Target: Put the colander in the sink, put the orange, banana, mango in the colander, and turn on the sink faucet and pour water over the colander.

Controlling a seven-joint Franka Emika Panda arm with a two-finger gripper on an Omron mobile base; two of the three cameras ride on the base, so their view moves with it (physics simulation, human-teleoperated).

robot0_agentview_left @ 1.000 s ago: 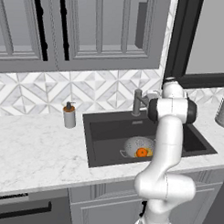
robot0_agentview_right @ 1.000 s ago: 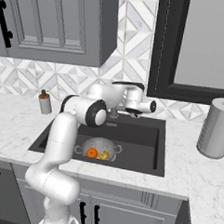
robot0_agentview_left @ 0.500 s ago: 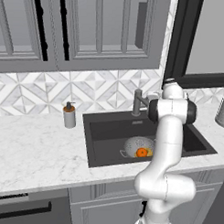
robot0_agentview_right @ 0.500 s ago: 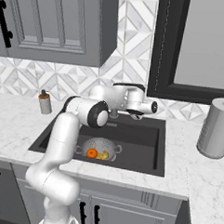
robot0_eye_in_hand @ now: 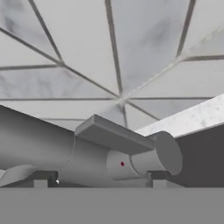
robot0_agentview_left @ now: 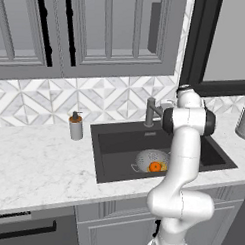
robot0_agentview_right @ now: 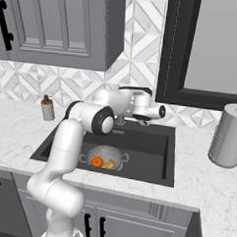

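while at sink faucet (robot0_eye_in_hand: 109,153), hand (robot0_eye_in_hand: 100,178)

mango (robot0_agentview_right: 109,164) half-hidden behind orange (robot0_agentview_right: 97,162) | banana perhaps hidden

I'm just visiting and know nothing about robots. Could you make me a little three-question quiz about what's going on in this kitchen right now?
1. True or false: the colander sits inside the sink.
2. Which fruit in the colander is easiest to spot? A) the orange B) a red apple C) green grapes
3. What is the gripper right up against?

Key: 1 true. 2 A. 3 the sink faucet.
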